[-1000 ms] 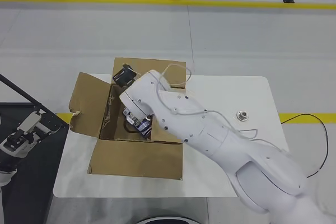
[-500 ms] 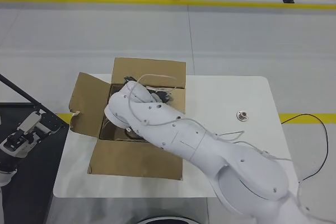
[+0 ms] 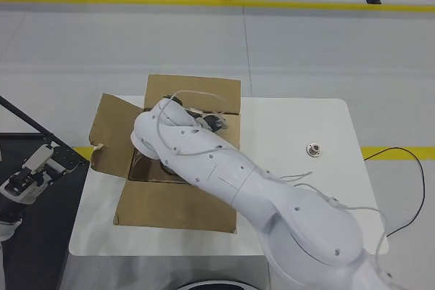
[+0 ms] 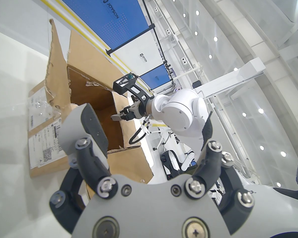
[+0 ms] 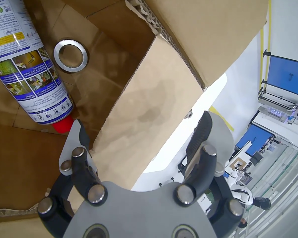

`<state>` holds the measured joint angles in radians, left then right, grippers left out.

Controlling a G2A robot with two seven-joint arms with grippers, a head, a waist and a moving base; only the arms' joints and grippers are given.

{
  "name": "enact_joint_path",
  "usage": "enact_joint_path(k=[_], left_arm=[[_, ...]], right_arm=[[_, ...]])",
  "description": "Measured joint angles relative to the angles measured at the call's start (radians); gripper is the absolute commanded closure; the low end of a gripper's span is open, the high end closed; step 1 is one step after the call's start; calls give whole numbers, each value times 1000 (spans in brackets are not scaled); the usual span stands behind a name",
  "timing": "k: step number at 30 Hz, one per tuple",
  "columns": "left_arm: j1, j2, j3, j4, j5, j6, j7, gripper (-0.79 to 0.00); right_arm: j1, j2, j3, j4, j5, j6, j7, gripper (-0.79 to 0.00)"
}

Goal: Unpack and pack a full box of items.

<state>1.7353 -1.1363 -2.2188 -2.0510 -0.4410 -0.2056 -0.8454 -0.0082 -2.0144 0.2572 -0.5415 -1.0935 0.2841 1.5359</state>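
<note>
An open cardboard box (image 3: 175, 204) stands on the white table (image 3: 297, 217), flaps spread. My right arm bends over it, with the right gripper (image 3: 207, 121) near the box's back wall. Seen from the right wrist, that gripper (image 5: 141, 131) is open and straddles the box's right flap (image 5: 149, 95). On the box floor lie a blue-and-white spray can (image 5: 27, 60) with a red cap and a metal ring (image 5: 70, 55) beside it. My left gripper (image 3: 30, 172) hangs open off the table's left side. From the left wrist I see it (image 4: 149, 127) empty, facing the box (image 4: 89, 92).
A small round metal part (image 3: 315, 150) rests on the table to the right of the box. A black surface (image 3: 29, 239) lies under the left gripper, left of the table. The table's right half offers free room.
My right arm has shifted slightly over the box, and its gripper has gone down a little. The left arm has kept still.
</note>
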Motion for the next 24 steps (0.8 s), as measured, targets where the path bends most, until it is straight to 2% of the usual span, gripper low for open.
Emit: enact_joint_path(k=[24], left_arm=[[0, 0, 0, 0, 0, 0, 0, -785]], right_arm=[[73, -4, -43, 53, 51, 0, 0, -785]])
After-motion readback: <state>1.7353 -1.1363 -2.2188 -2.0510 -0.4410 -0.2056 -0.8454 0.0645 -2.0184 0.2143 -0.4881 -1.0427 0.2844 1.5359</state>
